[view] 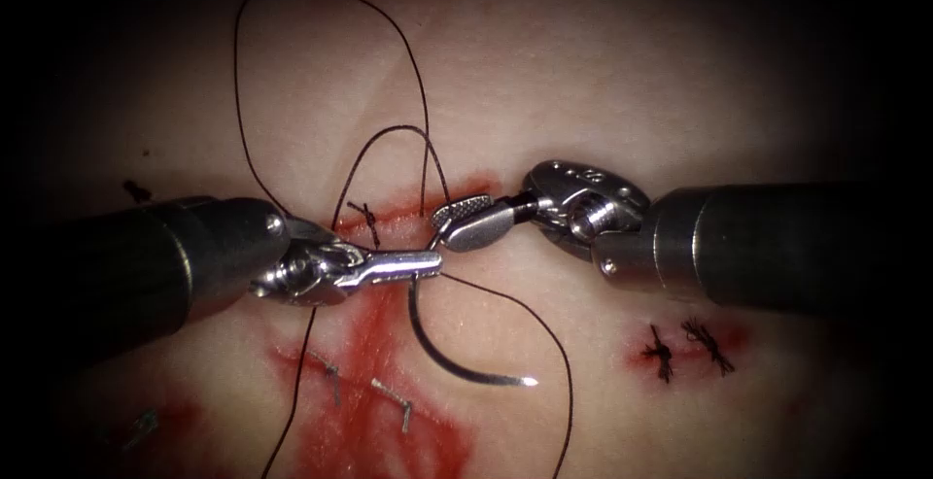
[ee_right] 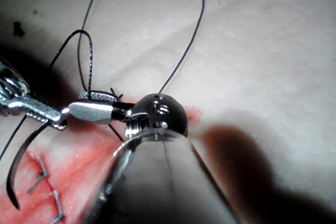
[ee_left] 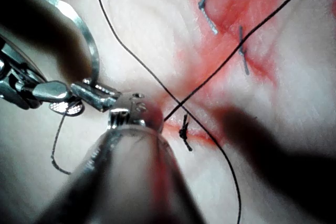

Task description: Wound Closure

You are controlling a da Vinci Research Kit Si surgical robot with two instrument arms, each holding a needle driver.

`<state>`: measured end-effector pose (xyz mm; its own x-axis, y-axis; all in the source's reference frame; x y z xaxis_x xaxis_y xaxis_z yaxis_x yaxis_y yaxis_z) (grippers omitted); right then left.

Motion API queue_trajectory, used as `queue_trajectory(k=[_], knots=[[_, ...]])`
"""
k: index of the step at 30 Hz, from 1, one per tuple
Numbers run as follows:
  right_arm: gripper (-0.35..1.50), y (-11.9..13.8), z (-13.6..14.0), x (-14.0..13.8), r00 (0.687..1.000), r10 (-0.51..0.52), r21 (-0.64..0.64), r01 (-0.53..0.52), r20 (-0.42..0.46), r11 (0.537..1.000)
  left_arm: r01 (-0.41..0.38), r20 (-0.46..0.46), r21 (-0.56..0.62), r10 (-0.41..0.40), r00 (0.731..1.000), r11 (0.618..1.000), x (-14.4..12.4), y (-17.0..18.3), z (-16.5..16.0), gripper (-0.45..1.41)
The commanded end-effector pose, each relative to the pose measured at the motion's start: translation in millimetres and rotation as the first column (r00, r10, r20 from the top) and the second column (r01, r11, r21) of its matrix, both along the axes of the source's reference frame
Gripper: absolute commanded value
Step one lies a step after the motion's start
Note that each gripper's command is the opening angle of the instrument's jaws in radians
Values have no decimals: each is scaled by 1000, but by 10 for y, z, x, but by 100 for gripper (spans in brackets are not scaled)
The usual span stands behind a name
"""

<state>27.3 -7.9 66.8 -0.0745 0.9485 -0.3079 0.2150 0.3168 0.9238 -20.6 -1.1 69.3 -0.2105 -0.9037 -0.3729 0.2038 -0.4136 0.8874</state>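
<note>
The curved needle [view: 457, 362] is seen clear of the tissue [view: 603, 100], held near its thread end by the closed jaws of the left end effector [view: 428, 263]; its arc hangs downward and its point [view: 530, 381] is directed to the right. The right end effector [view: 457, 226] is seen with jaws parted just beside the needle's held end, nothing visibly gripped. The dark thread [view: 292, 13] is looped above the cut [view: 408, 209] and trails downward on both sides of the needle. The cut is stained with red fluid [view: 379, 411]. One knotted stitch [view: 367, 215] is noted on the cut.
</note>
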Motion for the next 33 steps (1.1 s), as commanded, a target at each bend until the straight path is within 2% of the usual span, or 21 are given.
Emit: queue_trajectory(k=[1,8,9,10,11,14,17,21,24,28,30,33], knots=[[-35,-2,5,7,1000,-1,0,1,-2,1000,-4,-4,-1,4,1000,1000,-7,2,7,-45],[-35,1,4,2,1000,3,5,-3,4,1000,-17,-27,5,17,999,1000,-10,-3,11,-43],[-35,1,5,1,1000,5,6,-5,6,1000,-8,-25,33,9,1000,999,-10,-4,12,21],[-35,2,5,0,1000,7,13,-7,10,1000,0,-25,62,2,1000,998,-11,-3,12,63],[-35,2,5,0,1000,9,7,-9,10,1000,7,-22,90,-5,1000,996,-11,-3,12,90],[-35,3,6,-1,999,18,-2,-18,38,1000,41,-25,167,-37,999,985,-12,-3,11,125],[-35,5,7,-1,994,11,-27,-8,110,1000,62,-22,197,-58,998,978,-13,-3,11,132],[-35,10,9,-2,976,15,-79,2,217,997,83,-26,250,-79,997,965,-12,-4,11,132],[-35,14,10,-3,966,27,-89,-4,257,996,122,-62,267,-110,992,956,-11,-7,12,132],[-35,21,10,-3,936,54,-117,-14,349,993,146,-143,249,-112,983,957,-15,-16,16,132],[-35,23,11,-2,914,65,-122,-18,401,992,160,-181,206,-123,976,965,-19,-22,19,130],[-35,26,12,1,897,86,-119,-38,433,992,171,-243,136,-135,961,976,-26,-27,23,128]])
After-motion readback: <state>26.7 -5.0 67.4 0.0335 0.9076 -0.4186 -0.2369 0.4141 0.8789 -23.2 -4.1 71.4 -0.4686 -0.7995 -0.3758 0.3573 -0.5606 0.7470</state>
